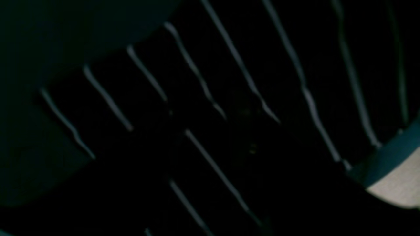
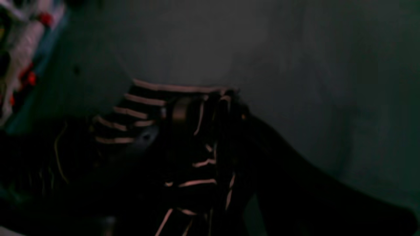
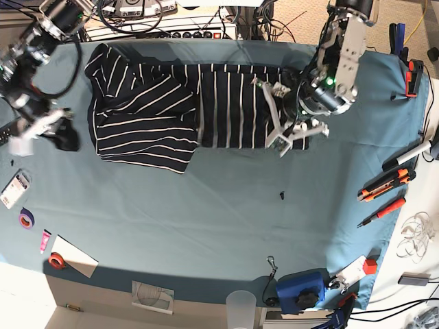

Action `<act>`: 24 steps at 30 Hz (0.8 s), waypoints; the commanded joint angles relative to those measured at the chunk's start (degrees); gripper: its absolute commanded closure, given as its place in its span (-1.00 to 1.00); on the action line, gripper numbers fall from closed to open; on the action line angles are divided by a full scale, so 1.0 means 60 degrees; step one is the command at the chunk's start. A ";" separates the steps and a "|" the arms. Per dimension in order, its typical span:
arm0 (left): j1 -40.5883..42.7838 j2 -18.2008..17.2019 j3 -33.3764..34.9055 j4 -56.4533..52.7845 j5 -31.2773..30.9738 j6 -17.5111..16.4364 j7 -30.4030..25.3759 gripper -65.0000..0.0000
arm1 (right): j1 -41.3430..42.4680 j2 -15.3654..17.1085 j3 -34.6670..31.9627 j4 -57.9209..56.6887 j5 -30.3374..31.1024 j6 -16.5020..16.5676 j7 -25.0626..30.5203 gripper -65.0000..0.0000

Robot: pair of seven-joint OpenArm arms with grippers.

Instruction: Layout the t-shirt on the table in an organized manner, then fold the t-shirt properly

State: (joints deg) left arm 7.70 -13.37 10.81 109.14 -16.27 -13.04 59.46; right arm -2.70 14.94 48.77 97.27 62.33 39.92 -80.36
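Note:
The dark striped t-shirt (image 3: 158,116) lies along the far half of the teal table (image 3: 206,219), its left part folded over with slanted stripes. My left gripper (image 3: 278,130) hovers above the shirt's right edge. The left wrist view is filled with dark striped t-shirt (image 1: 229,65) and shows the fingers as dark shapes. My right gripper (image 3: 67,139) is off the shirt's left edge with nothing in it. In the right wrist view the striped t-shirt (image 2: 144,101) lies beyond the fingers of my right gripper (image 2: 203,131), on the table (image 2: 295,65).
A marker (image 3: 405,156), a utility knife (image 3: 385,185) and a screwdriver (image 3: 381,211) lie along the right edge. A blue device (image 3: 302,288) and a plastic cup (image 3: 240,305) stand at the front. Tape rolls (image 3: 26,218) sit front left. Cables (image 3: 171,14) run behind the table.

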 commanded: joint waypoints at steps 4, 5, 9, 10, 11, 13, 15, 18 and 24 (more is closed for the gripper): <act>-0.0149 -0.0018 -0.0015 0.0044 -0.0313 -0.0015 0.0219 0.34 | 0.0073 0.0211 0.0532 0.0164 0.0222 0.0013 0.0060 0.41; -0.0178 -0.0018 -0.0015 0.0113 -0.0528 -0.0011 0.0353 0.34 | 0.0025 0.0244 0.0565 0.0164 0.0215 0.0013 0.0060 0.41; -0.0197 -0.0007 -0.0015 0.0743 -0.1428 -0.0015 0.0597 0.34 | -0.0503 0.0484 0.0437 0.0164 0.0171 0.0013 0.0060 0.06; -0.0197 0.0007 -0.0015 0.0889 -0.1435 -0.0044 0.0586 0.34 | -0.0718 0.0517 0.0401 0.0164 0.0171 0.0013 0.0060 -0.06; -0.0197 0.0004 -0.0015 0.1005 -0.1435 -0.0095 0.0586 0.34 | -0.0940 0.0528 0.0372 0.0164 0.0168 0.0013 0.0060 -0.14; -0.0200 0.0004 -0.0015 0.1064 -0.1399 -0.0244 0.0583 0.34 | -0.1333 0.0525 0.0372 0.0164 0.0175 0.0013 0.0060 -0.16; -0.0193 0.0004 -0.0011 0.1064 -0.1402 -0.0302 0.0590 0.34 | -0.1566 0.0514 0.0372 0.0146 0.0182 -0.0237 0.0060 -0.16; -0.0171 0.0007 -0.0011 0.1064 -0.1406 -0.0299 0.0590 0.34 | -0.1581 0.0423 0.0346 -0.0324 0.0186 -0.0331 0.0060 -0.16; -0.0171 0.0004 -0.0015 0.1064 -0.1399 -0.0299 0.0586 0.34 | -0.0980 0.0423 0.0044 -0.2714 0.1395 0.0013 0.0060 -0.16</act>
State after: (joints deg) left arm 7.14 -13.34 10.81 114.52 -24.27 -14.79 63.86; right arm -9.19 16.16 48.84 79.75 69.43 39.77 -81.19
